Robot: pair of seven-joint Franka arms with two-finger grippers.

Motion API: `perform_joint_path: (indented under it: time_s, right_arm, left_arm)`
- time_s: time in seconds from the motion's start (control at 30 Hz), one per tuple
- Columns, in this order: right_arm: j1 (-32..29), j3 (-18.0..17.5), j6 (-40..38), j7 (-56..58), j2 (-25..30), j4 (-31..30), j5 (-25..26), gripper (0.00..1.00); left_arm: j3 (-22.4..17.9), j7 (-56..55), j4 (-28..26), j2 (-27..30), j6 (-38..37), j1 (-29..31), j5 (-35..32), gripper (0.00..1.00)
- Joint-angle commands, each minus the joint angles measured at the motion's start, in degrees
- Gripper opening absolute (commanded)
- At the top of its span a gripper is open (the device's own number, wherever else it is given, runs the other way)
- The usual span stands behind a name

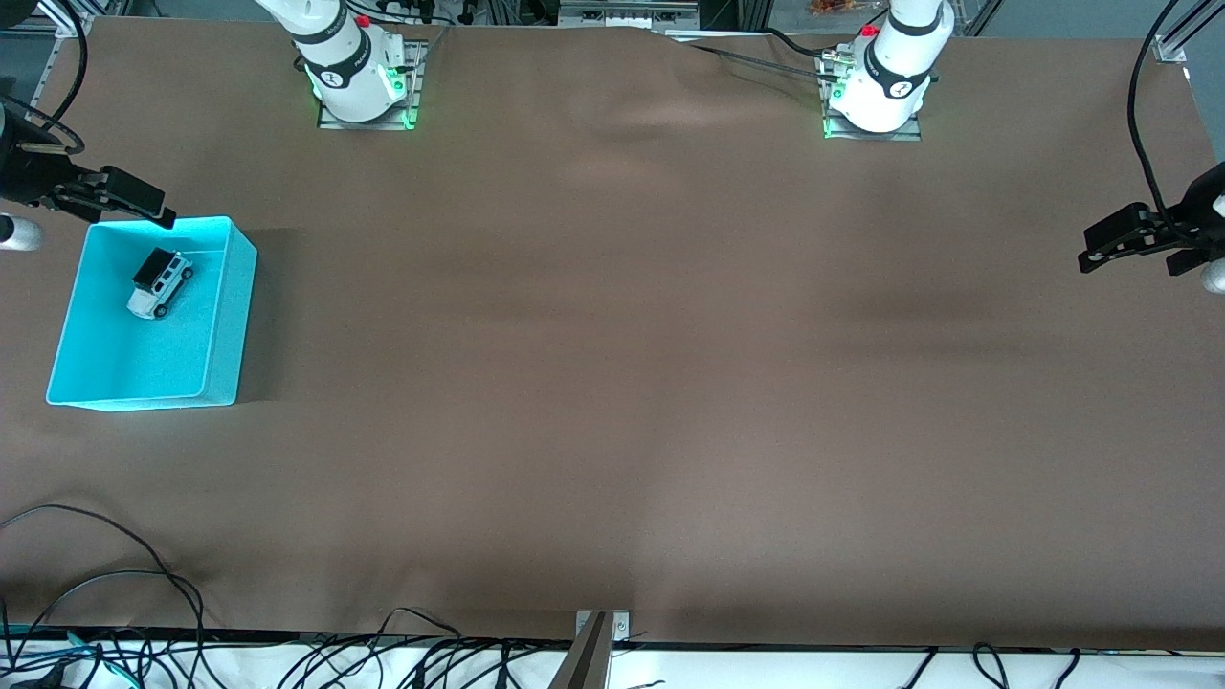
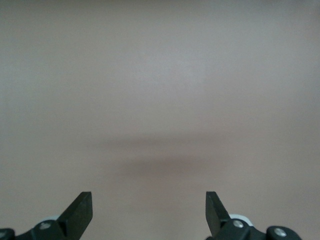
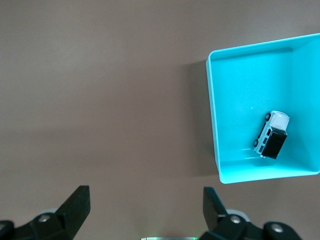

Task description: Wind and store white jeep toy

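Inside the turquoise bin (image 1: 228, 316), toward the right arm's end of the tabletop (image 1: 612, 383), sits the white jeep toy (image 1: 159, 283) (black roof up). Right gripper (image 3: 145, 205) hangs beside the bin's corner, jaws apart and empty. Left gripper (image 2: 149, 210) waits over bare tabletop, jaws apart.

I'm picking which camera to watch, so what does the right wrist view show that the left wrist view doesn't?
Only the right wrist view shows the turquoise bin with the white jeep toy lying in it, plus the open right claw. Only the left wrist view shows the open left claw, over bare cloth. Both share the brown table cover and nothing held.
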State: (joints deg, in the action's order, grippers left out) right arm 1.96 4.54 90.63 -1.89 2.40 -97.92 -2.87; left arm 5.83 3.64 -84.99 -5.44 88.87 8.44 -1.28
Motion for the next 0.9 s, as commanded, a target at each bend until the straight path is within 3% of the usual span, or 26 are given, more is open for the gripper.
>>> perform_joint_path:
  time_s: [0.0, 0.7, 0.87]
  right_arm:
    - [4.2, 0.4, -1.2, -2.1, -0.6, 1.4, 2.5, 1.00]
    - [3.3, 0.9, -1.3, -0.6, -1.0, 0.8, 2.6, 1.00]
    - [3.3, 2.4, -1.3, 1.7, -0.9, 0.3, 2.7, 1.00]
  left_arm:
    - [-0.5, 1.4, -1.2, 0.9, 0.1, -0.1, 1.8, 1.00]
    - [-0.5, 1.3, -1.1, 0.4, 0.4, -0.1, 2.2, 1.00]
    - [-0.4, 1.3, -1.2, 0.5, 0.3, -0.2, 2.1, 1.00]
